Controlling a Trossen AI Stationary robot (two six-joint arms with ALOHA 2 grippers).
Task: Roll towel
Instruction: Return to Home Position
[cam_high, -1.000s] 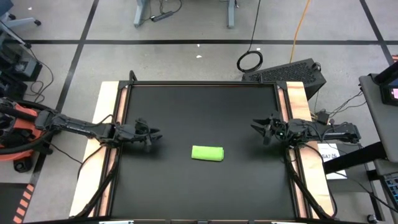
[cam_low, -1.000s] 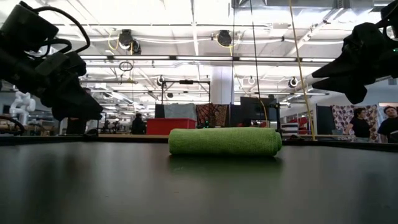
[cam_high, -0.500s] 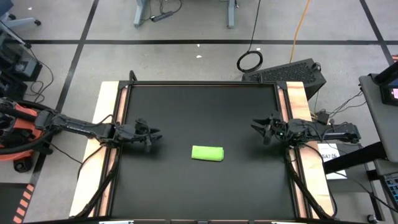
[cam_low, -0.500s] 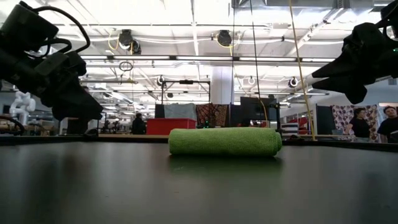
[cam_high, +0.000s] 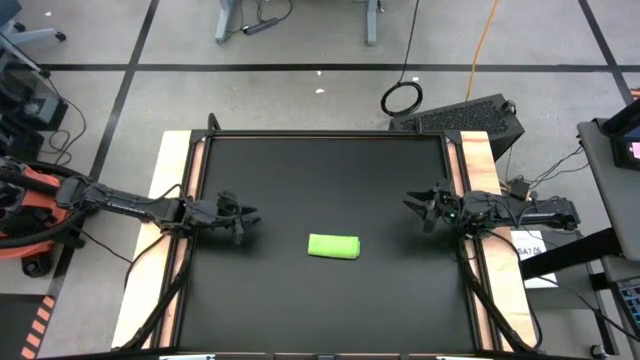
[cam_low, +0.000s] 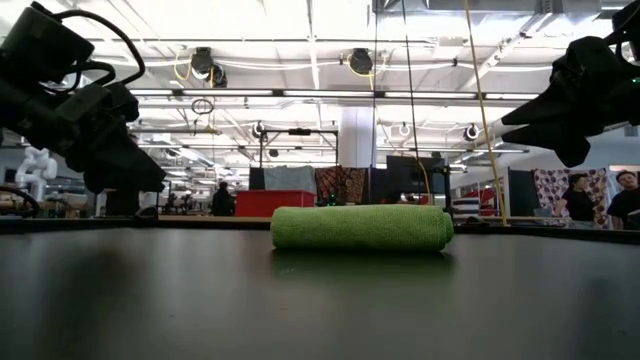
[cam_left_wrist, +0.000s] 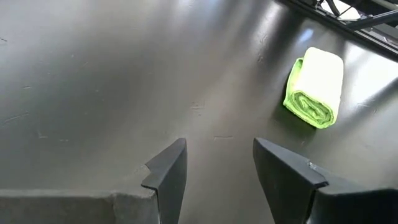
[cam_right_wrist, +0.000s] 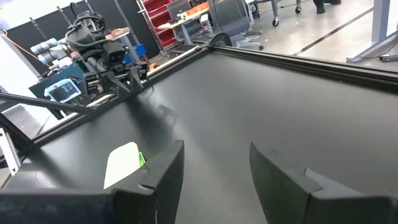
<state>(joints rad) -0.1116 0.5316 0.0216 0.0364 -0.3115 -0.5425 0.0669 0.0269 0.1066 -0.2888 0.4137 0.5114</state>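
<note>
Nothing has moved. On the flat black table mat (cam_high: 320, 170), the dark left gripper (cam_high: 254, 213) at nine o'clock and the right gripper (cam_high: 409, 203) at three gape empty. Withdraw both outward, leaving the rolled lime-green cloth towel (cam_high: 333, 246), just six-ward of centre, undisturbed.

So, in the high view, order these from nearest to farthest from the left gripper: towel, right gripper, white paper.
Left gripper sits at the mat's left.
1. towel, mat centre
2. right gripper, mat's right edge
3. white paper, beyond mat, right
</note>
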